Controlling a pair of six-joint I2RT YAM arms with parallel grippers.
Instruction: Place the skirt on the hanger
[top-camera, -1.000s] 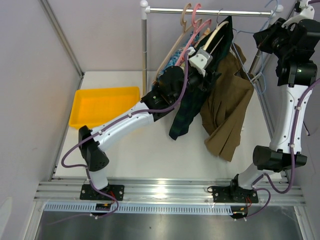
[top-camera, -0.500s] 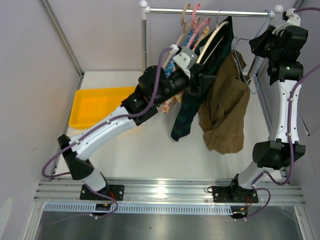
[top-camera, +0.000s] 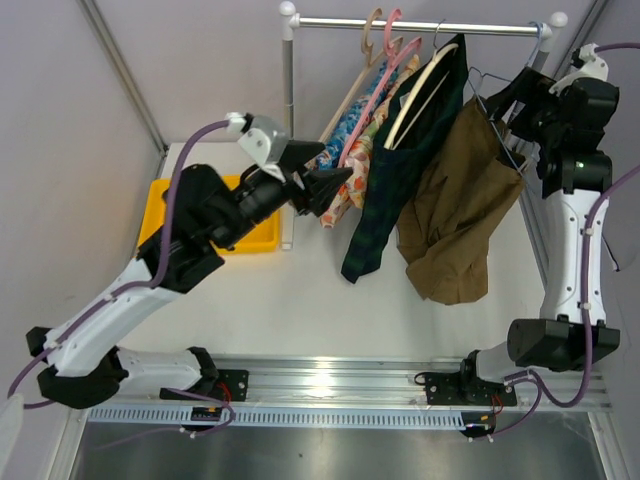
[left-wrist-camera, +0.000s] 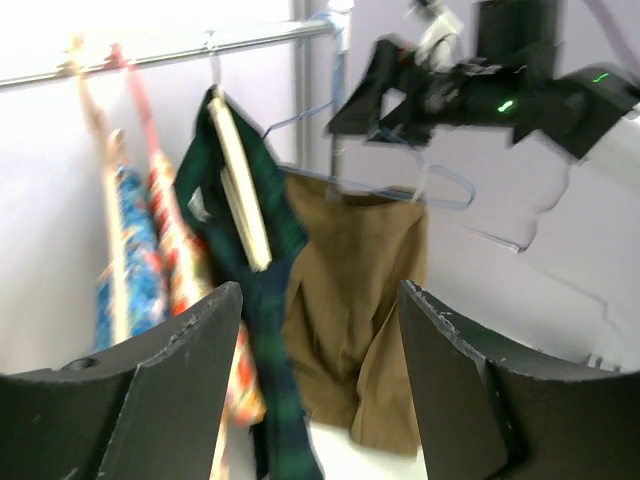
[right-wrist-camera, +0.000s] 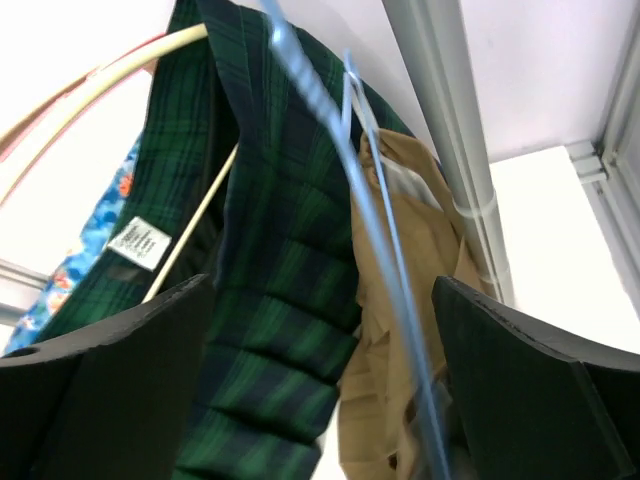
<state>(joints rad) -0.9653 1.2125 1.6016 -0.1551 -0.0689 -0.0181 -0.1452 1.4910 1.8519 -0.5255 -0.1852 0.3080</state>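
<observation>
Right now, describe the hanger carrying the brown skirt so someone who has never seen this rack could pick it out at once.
Start at the metal rail across the top and follow it to its right end, past the dark green plaid garment. There the tan-brown skirt is draped on the hanger: thin pale blue wire, unlike the thick cream hanger and the pink hanger further left.
</observation>
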